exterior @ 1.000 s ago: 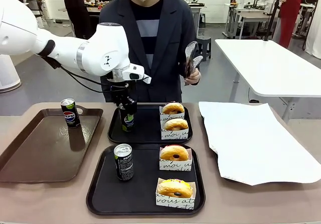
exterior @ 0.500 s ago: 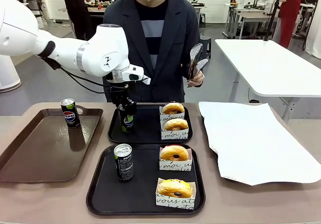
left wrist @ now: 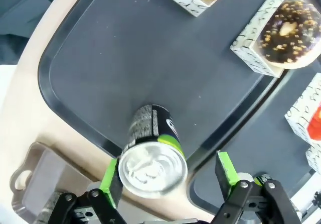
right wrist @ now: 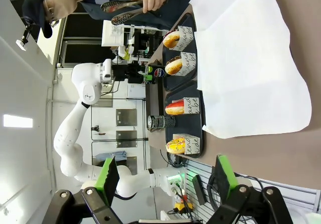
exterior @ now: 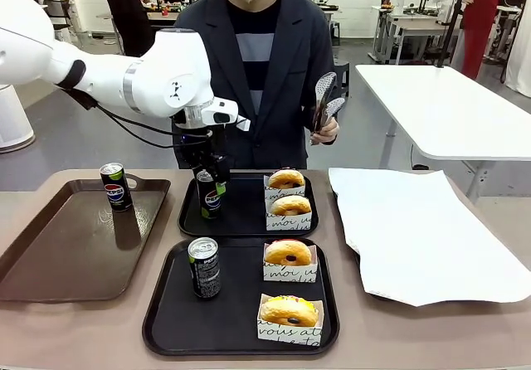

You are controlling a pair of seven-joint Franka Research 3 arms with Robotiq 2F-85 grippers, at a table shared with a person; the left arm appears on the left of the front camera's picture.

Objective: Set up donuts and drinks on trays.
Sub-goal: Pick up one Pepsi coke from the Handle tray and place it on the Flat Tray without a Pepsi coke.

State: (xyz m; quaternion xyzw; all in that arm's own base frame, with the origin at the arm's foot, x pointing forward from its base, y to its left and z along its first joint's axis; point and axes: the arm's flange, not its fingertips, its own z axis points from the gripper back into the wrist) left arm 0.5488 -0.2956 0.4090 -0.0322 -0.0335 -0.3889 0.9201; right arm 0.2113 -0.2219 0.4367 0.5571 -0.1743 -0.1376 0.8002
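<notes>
The left arm reaches in from the left across the brown tray (exterior: 79,237), its wrist turned straight down over the far black tray (exterior: 249,212). Its tool (left wrist: 168,171) hangs just above a can (exterior: 208,194) that stands upright at the near-left corner of that tray. The fingers are spread; in the left wrist view one green pad (left wrist: 111,174) sits right beside the can's silver top, the other stands clear of it, so the can is released. The right tool (right wrist: 164,178) is held high and well off to the side of the table (exterior: 398,337), rolled sideways, fingers wide apart and holding nothing.

The person stands at the far side, a hand (exterior: 325,128) raised at chest height gripping tongs (exterior: 320,96).

Counts: three cans, one on the far black tray, a second can (exterior: 204,266) on the near black tray (exterior: 241,337), a third can (exterior: 115,186) at the far end of the brown tray. Four donuts in white sleeves, two per black tray: far donut (exterior: 286,177) and next donut (exterior: 291,205) on the far one, third donut (exterior: 289,252) and nearest donut (exterior: 289,310) on the near one. Two black trays, one brown tray. A white sheet (exterior: 423,229) lies on the right of the table.
</notes>
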